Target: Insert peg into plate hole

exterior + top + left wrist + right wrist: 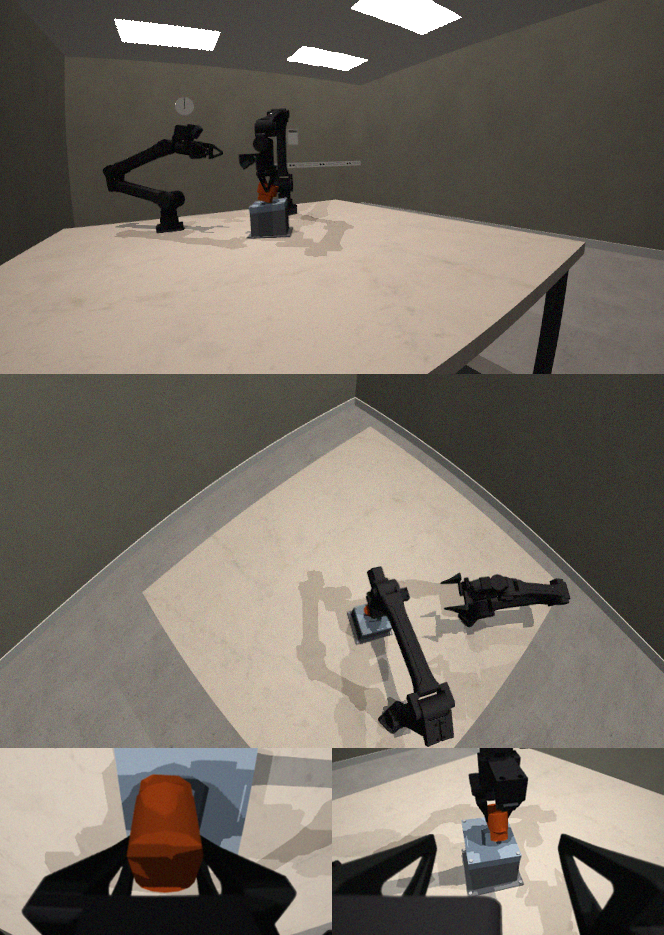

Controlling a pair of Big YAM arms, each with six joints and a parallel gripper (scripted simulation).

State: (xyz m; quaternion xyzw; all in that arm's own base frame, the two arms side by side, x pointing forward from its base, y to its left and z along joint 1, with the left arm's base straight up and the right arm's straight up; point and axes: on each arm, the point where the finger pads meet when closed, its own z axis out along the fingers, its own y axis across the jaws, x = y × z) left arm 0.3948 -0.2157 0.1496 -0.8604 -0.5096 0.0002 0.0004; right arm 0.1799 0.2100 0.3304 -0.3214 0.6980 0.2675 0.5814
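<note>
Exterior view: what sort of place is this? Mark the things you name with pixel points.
Probably a plain indoor robot test room: two black jointed arms on a pale stone-like table (280, 539) (320, 300), bright rectangular ceiling panels (167, 35), a round wall clock (184, 106).

Peg (367, 610) (266, 192) (164, 819) (498, 824) above plate (367, 626) (269, 206) (143, 760) (492, 856), between claw fingers

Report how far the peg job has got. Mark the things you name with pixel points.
Done: the left tool (266, 188) (164, 841) (496, 819) grips the orange peg (266, 194) (164, 811) (498, 825).

In hand: lining up; in the right wrist view the peg stands above the block's top plate (495, 854), beside the dark hole (485, 836), seemingly off-centre.

Left: centring it, lowering it fully without force, probably then letting go.
</note>
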